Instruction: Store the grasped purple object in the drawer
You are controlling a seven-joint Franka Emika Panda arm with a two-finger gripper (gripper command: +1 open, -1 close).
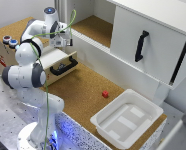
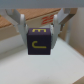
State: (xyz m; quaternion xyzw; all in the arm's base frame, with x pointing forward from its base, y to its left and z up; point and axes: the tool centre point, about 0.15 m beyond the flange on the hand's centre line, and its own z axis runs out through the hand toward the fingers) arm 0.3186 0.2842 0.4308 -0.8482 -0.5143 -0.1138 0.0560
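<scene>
Purple block held over the pulled-out drawer

Seen from the exterior view's left: the drawer (image 1: 62, 61) is pulled out of the cork-topped box (image 1: 13, 31), its black bar handle (image 1: 64, 67) facing the exterior view's right. The gripper (image 2: 39, 31) is pinched on the purple block (image 2: 39, 42) — a cube, no long axis evident. Farther right, a red cube (image 1: 105, 93) and white tub (image 1: 127, 117) are seen.

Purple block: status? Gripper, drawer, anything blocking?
Gripper shut on purple block. Hovering above open drawer. Block not yet released. Nothing seen blocking.
</scene>
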